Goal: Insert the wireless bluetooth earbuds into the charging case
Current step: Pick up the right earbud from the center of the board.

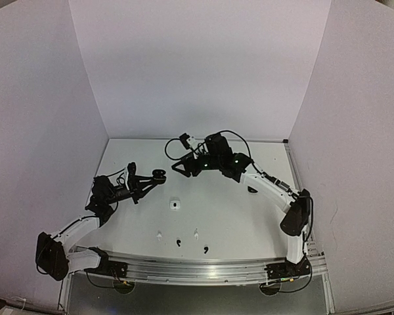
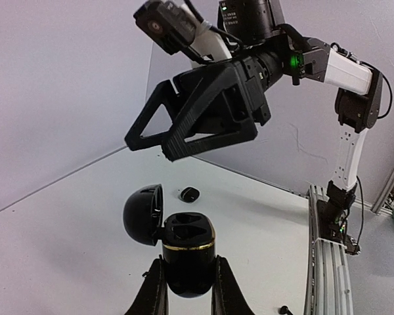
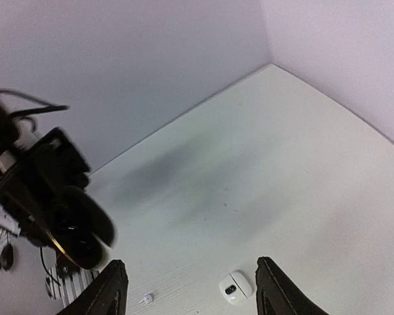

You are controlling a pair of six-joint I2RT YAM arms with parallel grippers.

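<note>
My left gripper (image 2: pixel 187 298) is shut on a black charging case (image 2: pixel 187 252) and holds it above the table, its lid (image 2: pixel 143 213) swung open to the left and both sockets empty. The case also shows in the top view (image 1: pixel 159 176). My right gripper (image 3: pixel 192 295) is open and empty, hovering just above and beyond the case (image 1: pixel 184 167). On the table lie two white earbuds (image 1: pixel 159 234) (image 1: pixel 196 232) and two black earbuds (image 1: pixel 178 242) (image 1: pixel 205 249). One white earbud (image 3: pixel 145 299) shows below the right gripper.
A small white case (image 1: pixel 175 205) lies mid-table, also in the right wrist view (image 3: pixel 235 287). A small dark rounded object (image 1: pixel 252 189) lies under the right forearm; I cannot tell what it is. White walls enclose the table. A metal rail (image 1: pixel 197 269) runs along the near edge.
</note>
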